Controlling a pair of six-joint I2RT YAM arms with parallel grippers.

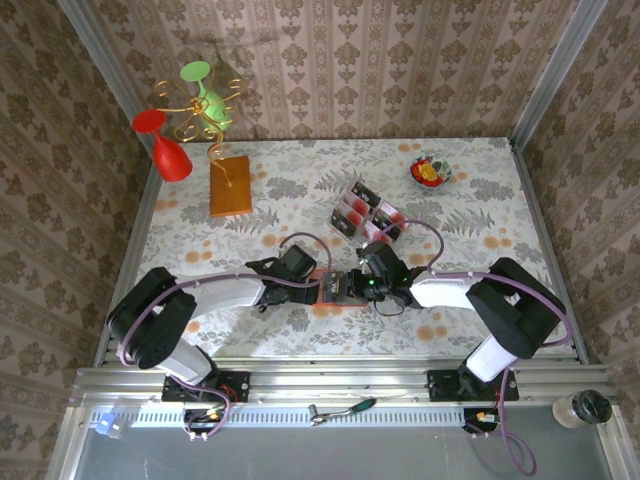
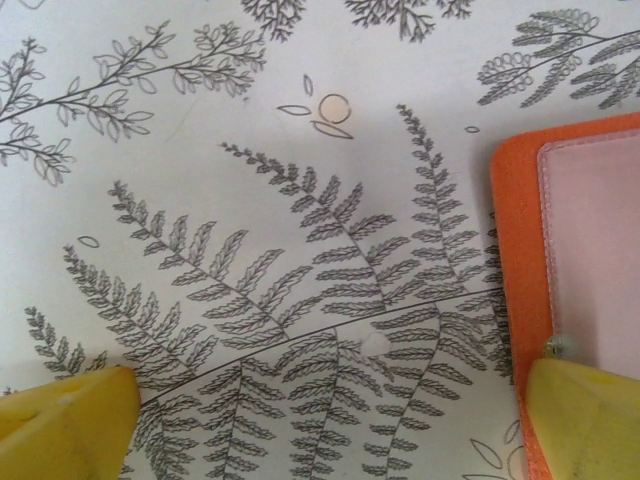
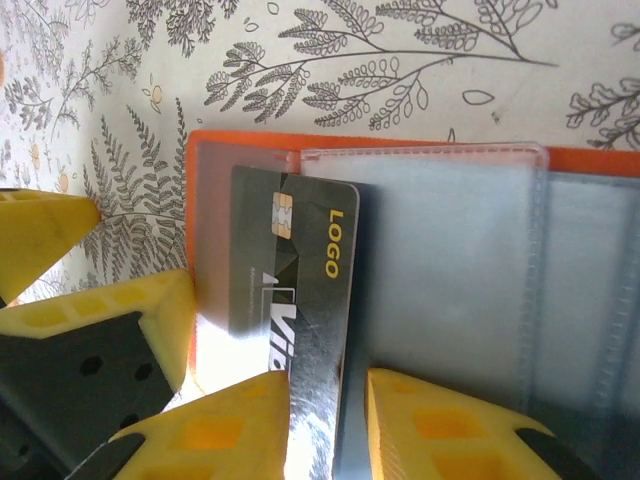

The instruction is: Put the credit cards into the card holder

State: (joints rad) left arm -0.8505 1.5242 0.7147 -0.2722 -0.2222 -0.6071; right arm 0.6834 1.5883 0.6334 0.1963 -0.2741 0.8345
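The orange card holder (image 1: 335, 291) lies open on the tablecloth between my two grippers, its clear grey-blue pockets (image 3: 450, 250) facing up. A black credit card (image 3: 300, 260) with gold lettering stands partly inside the left pocket. My right gripper (image 3: 330, 400) straddles the card's near end; the left finger touches it and a dark gap shows beside the right finger. My left gripper (image 2: 330, 440) is wide open, its right finger (image 2: 590, 420) resting on the holder's orange edge (image 2: 520, 250). More red and black credit cards (image 1: 366, 216) lie grouped behind the holder.
An orange-brown block (image 1: 230, 186) bearing gold wire with red (image 1: 165, 150) and green (image 1: 205, 90) glasses stands at the back left. A small bowl (image 1: 431, 171) sits at the back right. Patterned walls enclose the table on three sides.
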